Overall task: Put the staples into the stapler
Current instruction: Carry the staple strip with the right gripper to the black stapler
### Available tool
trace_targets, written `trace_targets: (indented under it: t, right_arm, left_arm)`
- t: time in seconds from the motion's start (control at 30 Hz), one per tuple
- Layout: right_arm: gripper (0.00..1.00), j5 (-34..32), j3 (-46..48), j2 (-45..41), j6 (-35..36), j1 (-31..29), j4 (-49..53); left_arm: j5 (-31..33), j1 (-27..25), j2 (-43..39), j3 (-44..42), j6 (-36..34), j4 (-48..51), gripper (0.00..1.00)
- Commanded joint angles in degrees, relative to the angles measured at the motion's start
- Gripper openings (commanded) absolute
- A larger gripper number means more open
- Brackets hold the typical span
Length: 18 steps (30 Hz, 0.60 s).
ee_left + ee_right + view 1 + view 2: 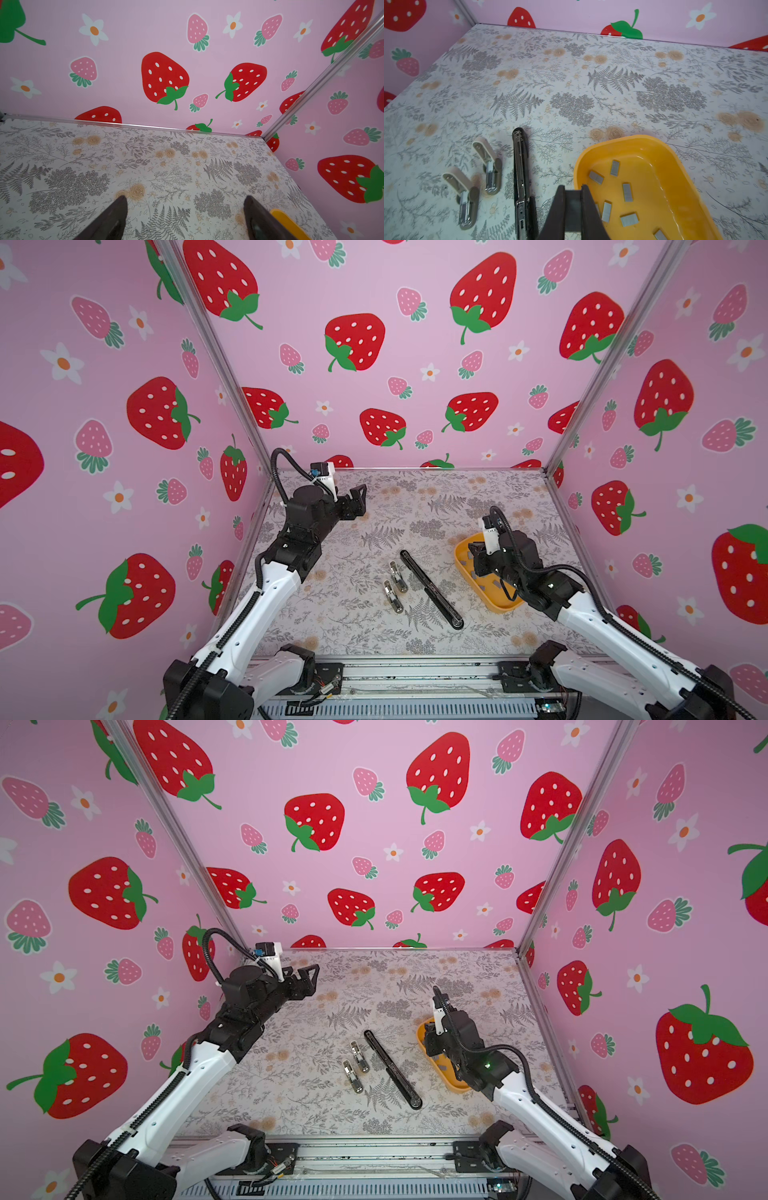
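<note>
- We see the staples [627,192] as small flat grey metal strips, rectangular and finely ribbed. They lie loose at mixed angles inside the yellow tray [623,139] on the right side of the table [415,497].
- The black stapler [430,589] lies opened out flat, long and slim, on the table just left of the tray and apart from it. In the right wrist view its bright metal channel faces up.
- The tray is glossy plastic with rounded corners and a raised rim. The table wears a matte print of grey ferns and tan roses.
- We count six strips plainly in the tray, one black stapler and one tray. There are also two small beige staplers [466,199] with chrome bodies and lifted tops, side by side left of the black one.
- The right gripper [572,188] hangs above the tray's edge nearest the black stapler. Its jaws are drawn narrow on what looks to us like one more grey strip, though shadow dims it.
- The left gripper [185,198] is raised over the far left of the table, jaws wide with nothing between them.
</note>
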<state>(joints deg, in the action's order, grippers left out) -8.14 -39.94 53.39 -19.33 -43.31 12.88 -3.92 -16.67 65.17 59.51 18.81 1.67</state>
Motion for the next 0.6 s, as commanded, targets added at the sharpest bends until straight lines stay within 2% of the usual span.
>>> trace_targets:
  t: [0.0, 0.17, 0.37, 0.57]
  right_arm:
    - [0.06, 0.6, 1.3, 0.3, 2.1, -4.5, 0.0]
    - [0.05, -1.6, 3.1, 0.6, 1.2, -12.4, 1.0]
    - [0.05, -2.2, 6.7, 2.5, -3.2, -18.6, 2.3]
    - [0.05, -2.6, 8.0, 4.1, -6.3, -21.4, 3.1]
  left_arm:
    - [-6.5, 0.5, 0.9, 3.8, -0.3, 1.3, 0.88]
    - [-10.0, 2.3, 2.9, 4.8, 1.2, 1.3, 0.88]
    - [-12.5, 3.8, 4.1, 5.1, 2.2, 0.9, 0.86]
    - [-14.4, 3.9, 4.5, 5.0, 1.5, 0.3, 0.85]
